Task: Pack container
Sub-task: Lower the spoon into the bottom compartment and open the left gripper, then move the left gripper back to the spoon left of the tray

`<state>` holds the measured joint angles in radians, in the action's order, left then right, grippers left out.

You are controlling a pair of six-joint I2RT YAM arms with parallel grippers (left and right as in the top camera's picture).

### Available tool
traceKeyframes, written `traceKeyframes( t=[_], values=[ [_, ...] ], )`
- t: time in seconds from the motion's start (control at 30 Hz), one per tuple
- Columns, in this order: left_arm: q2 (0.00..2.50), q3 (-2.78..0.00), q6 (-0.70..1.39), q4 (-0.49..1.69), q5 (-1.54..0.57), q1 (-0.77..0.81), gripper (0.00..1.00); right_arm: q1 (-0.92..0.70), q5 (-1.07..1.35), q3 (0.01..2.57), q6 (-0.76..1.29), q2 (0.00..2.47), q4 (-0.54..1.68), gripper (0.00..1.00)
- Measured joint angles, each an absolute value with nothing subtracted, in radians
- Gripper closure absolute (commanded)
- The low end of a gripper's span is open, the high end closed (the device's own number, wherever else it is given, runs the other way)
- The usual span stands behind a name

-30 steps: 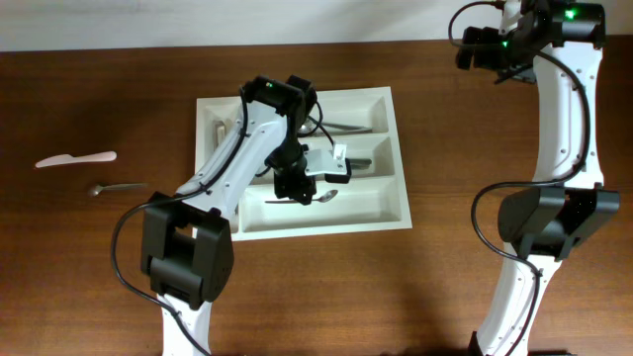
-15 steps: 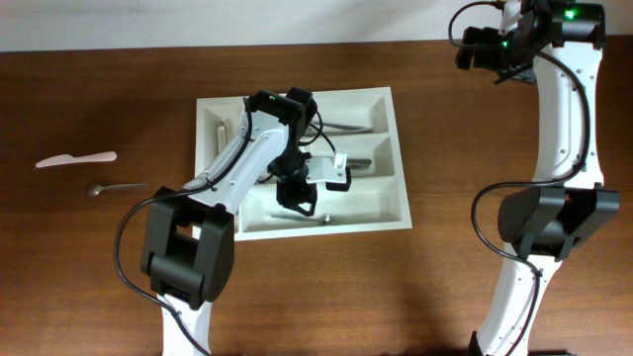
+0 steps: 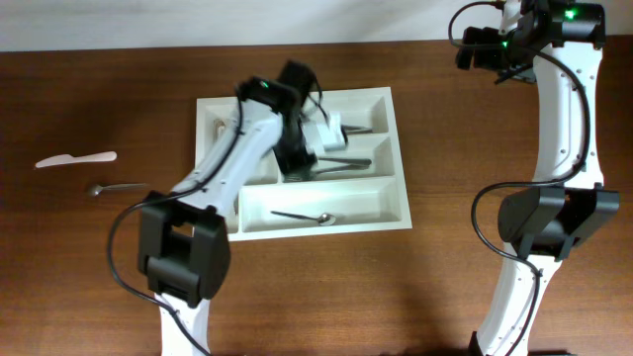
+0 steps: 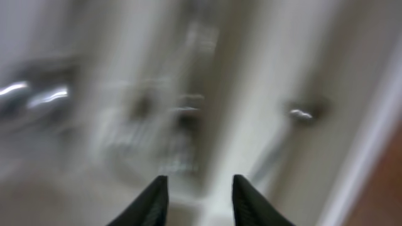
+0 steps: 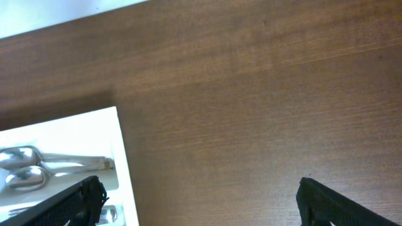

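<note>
Well, my left claw [image 4: 201,204] hangs over the middle of the container [image 3: 376,205]. That is the big white tray on the brown table [image 3: 445,287], in front of my left arm. The claw's 2 fingers stand a little apart. I see nothing between them, so it is not pinching a thing. The view from that wrist is all blur, so I cannot say just what lies under it.

My right claw [image 5: 207,207] is far off by the back edge of the table, past the tray's corner. Its 2 fingers are spread wide and hold nothing.

Some of the job looks done. 1 spoon [image 3: 307,217] lies in the wide box nearest me. A few forks [image 3: 346,164], or things like forks, lie in the wide box in the middle. More silver pieces [image 3: 354,129] show in the far box.

Some is left, I think. 2 things lie out on the table, well apart from the tray on its left. They are a pale pink knife [image 3: 76,159] and, near it, a small silver spoon [image 3: 119,186]. Both need to go in. I guess my left arm should get them, since they are on its side.
</note>
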<state>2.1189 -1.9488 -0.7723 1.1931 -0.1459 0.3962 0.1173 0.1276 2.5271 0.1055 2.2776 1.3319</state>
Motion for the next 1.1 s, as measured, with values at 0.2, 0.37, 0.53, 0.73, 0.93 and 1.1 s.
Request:
traceKeyframes(
  t=[0.2, 0.37, 0.53, 0.73, 0.93, 1.1],
  values=[
    [2.118, -2.079, -0.378, 1.163, -0.069, 0.2, 0.56, 0.117, 0.128, 2.527, 0.105, 2.278, 1.332, 0.01],
    [2.118, -2.073, -0.119, 1.223, -0.058, 0.001, 0.52, 0.117, 0.128, 2.527, 0.105, 2.278, 1.332, 0.01],
    [2.118, -2.072, -0.014, 1.268, -0.128, -0.128, 0.27, 0.117, 0.128, 2.527, 0.105, 2.278, 1.332, 0.01],
    [2.118, -2.072, 0.093, 1.321, -0.13, -0.186, 0.28, 0.117, 0.128, 2.527, 0.105, 2.278, 1.332, 0.01],
    [2.119, -2.062, 0.521, 1.466, 0.1, -0.231, 0.22, 0.117, 0.128, 2.527, 0.105, 2.278, 1.332, 0.01],
    [2.119, -1.998, 0.864, 1.43, 0.201, -0.24, 0.04, 0.117, 0.128, 2.527, 0.105, 2.278, 1.332, 0.01]
  ],
)
